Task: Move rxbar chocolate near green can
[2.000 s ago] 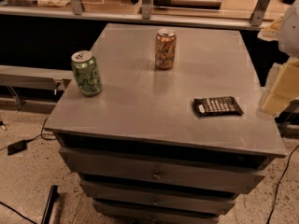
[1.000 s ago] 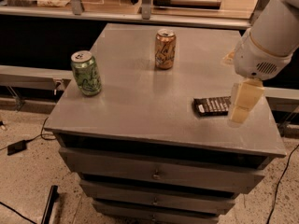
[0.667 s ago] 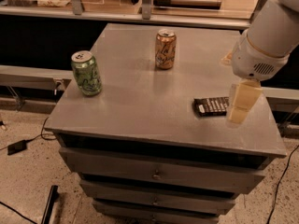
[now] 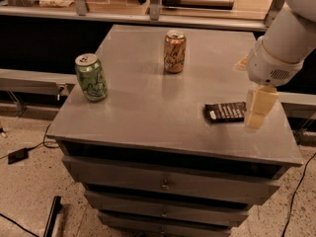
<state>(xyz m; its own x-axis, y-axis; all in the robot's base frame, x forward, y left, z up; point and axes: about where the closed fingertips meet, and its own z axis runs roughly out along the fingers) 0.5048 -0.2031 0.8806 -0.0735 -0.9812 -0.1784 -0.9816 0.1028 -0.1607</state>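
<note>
The rxbar chocolate (image 4: 225,112), a flat black wrapper with white text, lies on the right side of the grey cabinet top (image 4: 148,98). The green can (image 4: 91,77) stands upright near the left edge. My gripper (image 4: 259,110) hangs from the white arm at the right, just over the bar's right end, which it partly covers. The bar rests on the surface, far from the green can.
An orange-tan can (image 4: 174,51) stands upright at the back middle of the top. Drawers are below the front edge. A shelf with items runs behind the cabinet. Cables lie on the floor at the left.
My arm has swung in from the right edge to above the bar's right end. In the last second it has barely moved. The bar and both cans have stayed put.
</note>
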